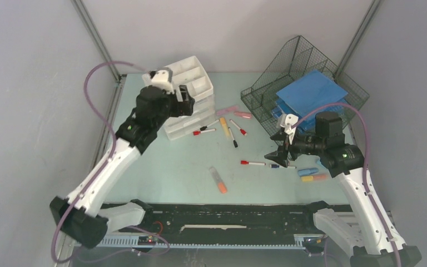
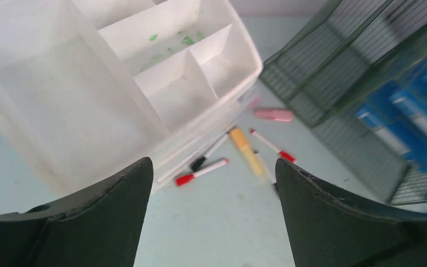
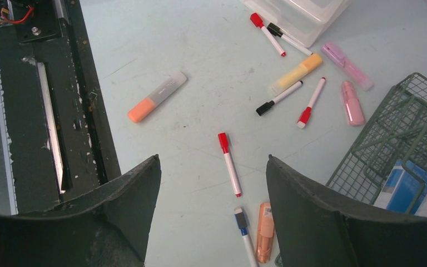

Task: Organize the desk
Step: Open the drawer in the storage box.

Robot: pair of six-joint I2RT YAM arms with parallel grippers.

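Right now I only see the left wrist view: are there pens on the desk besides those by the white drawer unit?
Observer: Yes. An orange highlighter lies alone on the desk near the black rail.
Operator: And the right gripper?
Observer: The right gripper is open and empty, above a red-capped marker.
Operator: Anything beside that marker?
Observer: A blue-capped marker and a peach highlighter, close to the wire-mesh tray.

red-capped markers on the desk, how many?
3. One red-capped marker by the white drawer unit; another beside the pink highlighter; third alone on the desk. More may be hidden.
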